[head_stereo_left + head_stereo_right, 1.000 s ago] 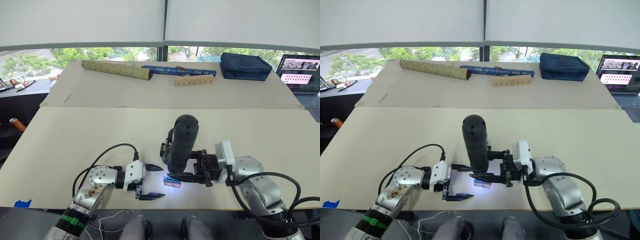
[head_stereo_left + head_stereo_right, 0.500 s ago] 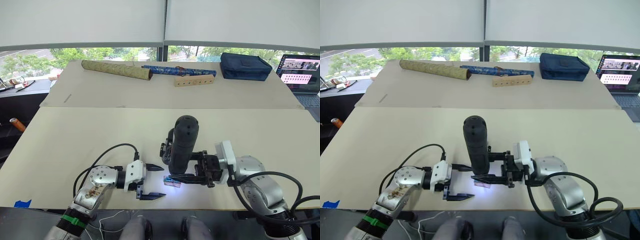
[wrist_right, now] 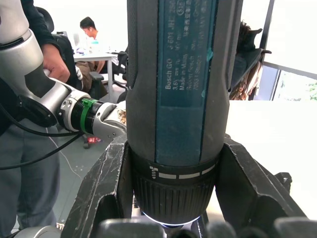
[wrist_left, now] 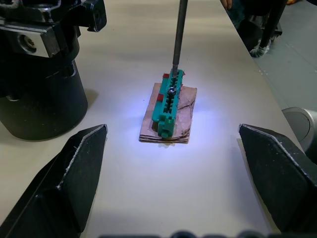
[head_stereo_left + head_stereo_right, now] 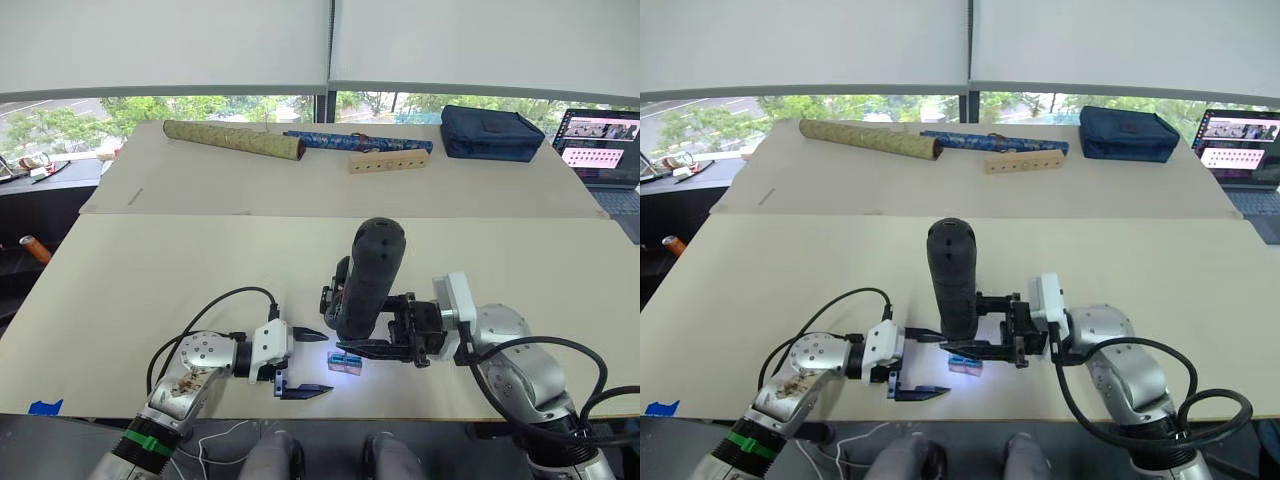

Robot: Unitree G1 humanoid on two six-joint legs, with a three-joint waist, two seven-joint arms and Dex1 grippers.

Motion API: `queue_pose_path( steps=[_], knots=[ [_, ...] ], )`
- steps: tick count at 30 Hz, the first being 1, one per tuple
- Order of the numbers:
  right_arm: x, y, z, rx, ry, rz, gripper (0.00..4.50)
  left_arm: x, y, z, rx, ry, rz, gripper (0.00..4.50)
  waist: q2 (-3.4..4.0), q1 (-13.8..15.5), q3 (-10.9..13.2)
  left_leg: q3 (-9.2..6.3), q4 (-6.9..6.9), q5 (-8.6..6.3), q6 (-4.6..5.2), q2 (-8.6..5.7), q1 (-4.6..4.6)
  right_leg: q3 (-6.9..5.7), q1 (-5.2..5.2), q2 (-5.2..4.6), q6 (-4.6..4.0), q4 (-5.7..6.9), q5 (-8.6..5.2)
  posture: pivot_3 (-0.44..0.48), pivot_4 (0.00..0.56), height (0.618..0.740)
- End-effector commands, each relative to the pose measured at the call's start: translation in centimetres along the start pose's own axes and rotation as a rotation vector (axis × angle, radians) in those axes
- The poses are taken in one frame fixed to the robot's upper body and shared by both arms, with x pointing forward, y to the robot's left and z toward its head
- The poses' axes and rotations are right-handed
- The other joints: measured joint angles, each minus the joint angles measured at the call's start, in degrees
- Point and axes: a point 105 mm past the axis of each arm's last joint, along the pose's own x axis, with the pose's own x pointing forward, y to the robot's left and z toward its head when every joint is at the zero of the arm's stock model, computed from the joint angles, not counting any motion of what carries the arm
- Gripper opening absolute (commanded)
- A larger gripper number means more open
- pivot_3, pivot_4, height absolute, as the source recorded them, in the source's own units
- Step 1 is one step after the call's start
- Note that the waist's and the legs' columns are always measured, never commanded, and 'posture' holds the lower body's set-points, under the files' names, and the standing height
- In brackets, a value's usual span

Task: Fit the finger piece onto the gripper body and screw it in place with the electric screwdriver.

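The right gripper (image 5: 385,345) is clamped around the electric screwdriver (image 5: 365,275), holding it roughly upright with its rounded end up. Compared with 1 second ago the tool leans a little more, its top tipped toward the robot's right, while the thin metal bit (image 4: 179,30) has risen to just above the small wooden block with a green top (image 4: 168,101). In the left wrist view the bit's tip is just clear of a screw in the green holder — so this reads as picking up a screw rather than driving one.

The left gripper (image 5: 300,362) has not moved; its 2 fingers stay spread apart and empty, flanking the lit block on the table (image 5: 180,270). The gripper body (image 4: 37,74) stands just beside the block, partly hidden behind the screwdriver in the head views. I cannot make out the finger piece as a separate part.

The gap suggests the bit is not seated on the screw head — fastening has probably not begun.
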Motion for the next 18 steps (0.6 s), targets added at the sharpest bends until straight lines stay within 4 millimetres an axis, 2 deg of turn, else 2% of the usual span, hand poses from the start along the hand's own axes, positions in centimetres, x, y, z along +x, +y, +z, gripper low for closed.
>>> queue_pose_path(
  steps=[1,18],
  knots=[
    [-0.07,-0.23,1.17,-0.058,-0.031,-0.004,1.90,0.49,-0.70,-0.58,-0.027,0.017,-0.022,4.49,0.00,0.00,0.00,0.00,0.00,0.00,0.00,0.00,0.00,0.00,0.00,0.00,0.00,0.00,0.00,0.000,0.150,0.740],
    [0.05,-0.16,0.78,-0.051,-0.025,-0.004,1.90,0.53,-0.56,-0.50,-0.027,0.017,-0.022,4.49,0.00,-0.03,0.00,0.00,0.00,0.00,0.00,0.00,0.01,0.00,0.01,0.00,0.00,0.00,0.00,0.000,0.150,0.740]
  ],
)
